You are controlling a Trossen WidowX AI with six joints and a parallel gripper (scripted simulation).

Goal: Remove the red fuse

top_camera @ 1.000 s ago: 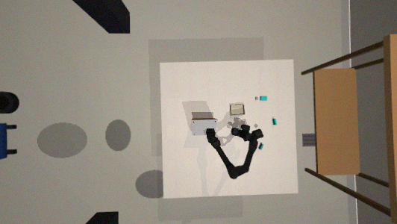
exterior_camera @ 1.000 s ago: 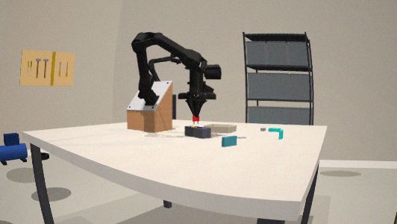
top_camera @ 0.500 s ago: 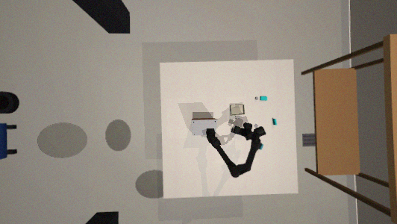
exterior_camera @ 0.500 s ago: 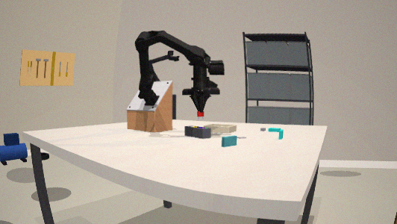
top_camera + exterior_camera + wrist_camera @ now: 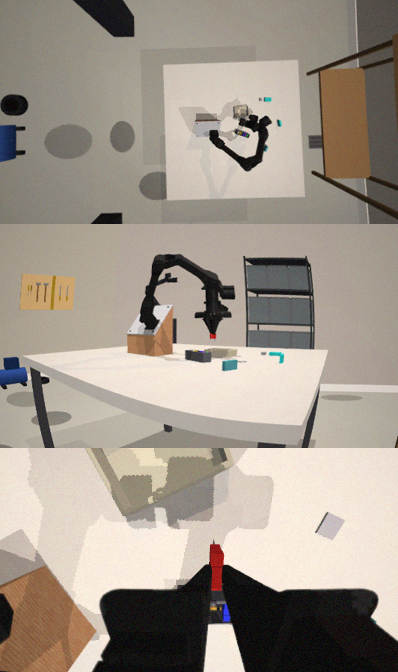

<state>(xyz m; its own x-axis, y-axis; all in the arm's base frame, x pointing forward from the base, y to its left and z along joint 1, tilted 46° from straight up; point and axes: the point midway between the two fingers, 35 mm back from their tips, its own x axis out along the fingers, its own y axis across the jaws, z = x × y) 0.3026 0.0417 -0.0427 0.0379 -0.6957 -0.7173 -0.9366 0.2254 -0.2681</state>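
The red fuse (image 5: 212, 336) (image 5: 216, 555) hangs in the air, upright in the exterior view, pinched between the fingertips of my gripper (image 5: 212, 333) (image 5: 215, 570), which is shut on it. The fuse block (image 5: 242, 134) (image 5: 198, 356) stands on the table below the fuse; in the wrist view its middle shows between my fingers, with a blue fuse (image 5: 226, 613), and the rest is hidden. The fuse is well clear of it. The beige tray (image 5: 224, 353) (image 5: 116, 494) lies beyond the block, ahead of the fuse and to its left in the wrist view.
A wooden wedge with a pale sloping top (image 5: 206, 128) (image 5: 144, 344) (image 5: 45, 618) carries the arm's base. Teal blocks (image 5: 268, 99) (image 5: 230, 365) and a small grey block (image 5: 260, 99) (image 5: 263, 353) lie around the table. A flat grey piece (image 5: 330, 526) lies right of the tray in the wrist view.
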